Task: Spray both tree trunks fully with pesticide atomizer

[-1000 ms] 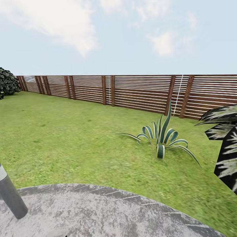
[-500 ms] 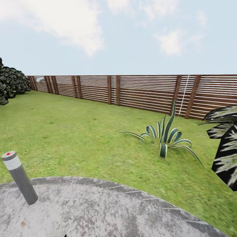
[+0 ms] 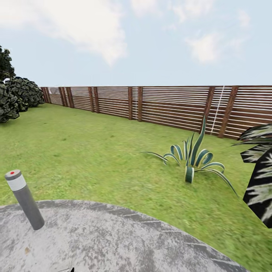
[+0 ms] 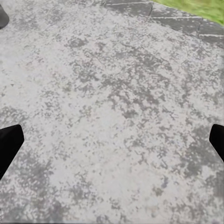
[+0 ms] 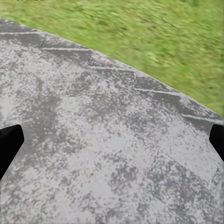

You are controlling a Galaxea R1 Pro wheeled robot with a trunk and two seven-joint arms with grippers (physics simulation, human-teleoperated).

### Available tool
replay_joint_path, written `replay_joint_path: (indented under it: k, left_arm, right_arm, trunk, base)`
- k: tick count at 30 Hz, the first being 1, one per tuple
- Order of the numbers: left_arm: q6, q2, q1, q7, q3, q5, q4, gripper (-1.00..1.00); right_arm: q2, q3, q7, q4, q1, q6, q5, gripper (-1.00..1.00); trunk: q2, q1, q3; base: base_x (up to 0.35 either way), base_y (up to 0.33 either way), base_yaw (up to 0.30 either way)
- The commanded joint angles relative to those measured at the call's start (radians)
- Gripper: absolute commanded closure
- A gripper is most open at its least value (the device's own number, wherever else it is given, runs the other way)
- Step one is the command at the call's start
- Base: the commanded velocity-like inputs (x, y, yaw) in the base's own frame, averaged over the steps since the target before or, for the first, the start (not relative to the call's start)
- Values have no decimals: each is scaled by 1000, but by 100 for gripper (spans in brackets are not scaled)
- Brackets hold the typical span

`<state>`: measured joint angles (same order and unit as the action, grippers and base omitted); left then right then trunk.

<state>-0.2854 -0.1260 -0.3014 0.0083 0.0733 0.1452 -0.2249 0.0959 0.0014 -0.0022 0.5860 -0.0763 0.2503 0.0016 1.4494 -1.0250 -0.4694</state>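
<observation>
Grey stone paving (image 3: 113, 241) spreads under the robot in the garden, a rounded slab meeting the grass lawn (image 3: 94, 151) along a curved edge. Going left to right in the head view: dark leafy bushes (image 3: 15, 94) stand at the far left by the fence; nearer, a short grey bollard (image 3: 24, 200) with a pale band and a red dot on top stands on the paving; a brown horizontal-slat fence (image 3: 151, 105) rings the back of the lawn; a striped agave-like plant (image 3: 192, 158) grows in the grass; dark variegated leaves (image 3: 260, 177) of another plant cut in at the right edge.

Both wrist views look down on the mottled slab. The left claw (image 4: 112, 144) has its two dark fingertips (image 4: 9, 144) at opposite edges of the picture, spread wide with nothing between them. The right claw (image 5: 112, 144) is likewise spread and empty, over paving close to the grass edge.

Neither the pesticide atomizer nor the two trees can be placed from these pictures, so the robot is probably on its way to find them. By name alone, the atomizer would likely be a light, stiff bottle with a smooth, perhaps slippery body; taking it around the neck or handle, with the trigger reachable, seems wisest. No containers are visible, so nothing can be said of contents.
</observation>
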Motion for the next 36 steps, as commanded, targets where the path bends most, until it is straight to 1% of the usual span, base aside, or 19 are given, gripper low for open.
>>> replay_joint_path:
  k: [1,14,28,36]
  left_arm:
    - [-3,1,-1,-1,0,6,1,-100]
    - [-3,2,-1,-1,0,7,-1,-100]
    - [-3,0,-1,-1,0,7,1,-100]
    - [-3,0,-1,1,0,7,1,-100]
  right_arm:
    - [0,0,0,-1,0,3,0,-100]
    - [-1,0,-1,-2,0,4,-1,-100]
    - [-1,-1,-1,0,0,4,-2,-100]
    - [-1,-4,-1,1,0,3,-2,-100]
  trunk:
    - [1,0,-1]
    - [1,0,-1]
    - [99,-54,-46]
    - [155,-84,-77]
  base:
    - [13,-16,216]
    - [2,-3,268]
    - [0,0,278]
    - [0,0,270]
